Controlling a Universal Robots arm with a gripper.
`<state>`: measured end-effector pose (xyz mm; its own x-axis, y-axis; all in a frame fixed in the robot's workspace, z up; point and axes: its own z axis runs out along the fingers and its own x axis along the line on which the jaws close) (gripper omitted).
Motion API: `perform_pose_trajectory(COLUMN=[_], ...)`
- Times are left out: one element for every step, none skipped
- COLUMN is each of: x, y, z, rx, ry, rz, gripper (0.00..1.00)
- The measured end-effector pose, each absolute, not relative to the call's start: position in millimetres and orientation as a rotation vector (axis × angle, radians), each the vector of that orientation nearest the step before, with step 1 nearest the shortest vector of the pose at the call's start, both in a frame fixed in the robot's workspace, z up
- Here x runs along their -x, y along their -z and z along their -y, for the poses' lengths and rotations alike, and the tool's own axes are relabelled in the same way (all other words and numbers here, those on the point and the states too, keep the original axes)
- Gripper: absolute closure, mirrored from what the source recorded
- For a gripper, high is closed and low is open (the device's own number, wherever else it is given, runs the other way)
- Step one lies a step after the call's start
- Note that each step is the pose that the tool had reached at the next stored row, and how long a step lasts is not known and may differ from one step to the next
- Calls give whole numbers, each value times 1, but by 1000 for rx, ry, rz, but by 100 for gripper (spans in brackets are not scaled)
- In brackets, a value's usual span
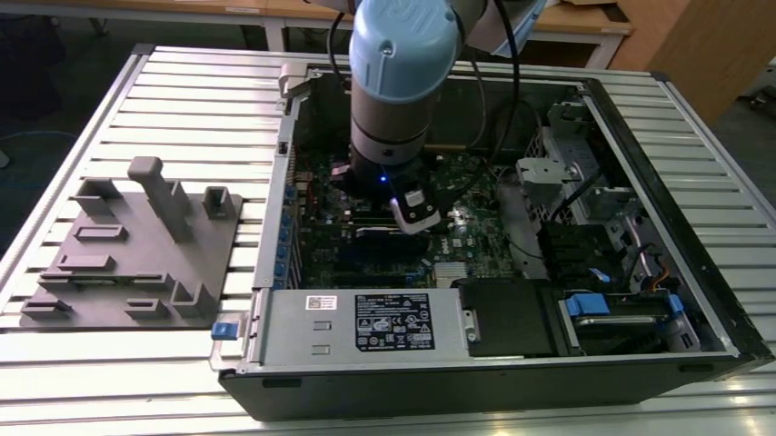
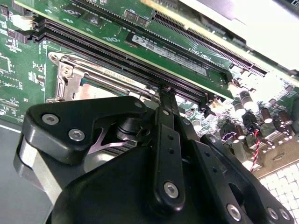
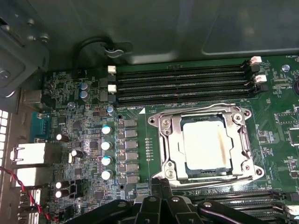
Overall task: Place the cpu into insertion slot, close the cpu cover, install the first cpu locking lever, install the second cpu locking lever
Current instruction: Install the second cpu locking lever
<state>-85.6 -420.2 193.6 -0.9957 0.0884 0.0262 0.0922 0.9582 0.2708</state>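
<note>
The table of pale slats carries an open computer case and, toward the exterior view's left, a grey fixture tray. Inside the case lies the green circuit board, with long black card slots beside the socket.

The arm reaches down almost vertically into the case, its wrist just above the board. The hand hangs at the edge of the socket; in both wrist views its 2 fingers stand pressed together, clenched, with nothing seen between them. The tips sit at the rim of the socket frame; I cannot tell whether they touch the thin locking lever that runs along the frame's edge or the frame itself.

The insertion slot holds the cpu, which lies flat in it with its silvery top showing. The cpu cover lies down around the chip, its window framing the metal top. In the second wrist view the cover shows just beyond the fingertips.
</note>
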Motion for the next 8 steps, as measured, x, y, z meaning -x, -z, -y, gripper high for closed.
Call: perform_pose_trajectory(x=[86, 86, 86, 86, 86, 86, 86, 86], y=[-194, -193, -193, -193, -193, -193, -193, -193], z=[420, 420, 420, 420, 419, 419, 419, 418], rx=[143, 143, 143, 143, 143, 143, 143, 143], ry=[429, 430, 430, 431, 431, 431, 432, 432], rz=[3095, 3095, 3095, 3095, 3095, 3095, 3094, 3094], gripper=[90, 90, 90, 90, 90, 90, 90, 90])
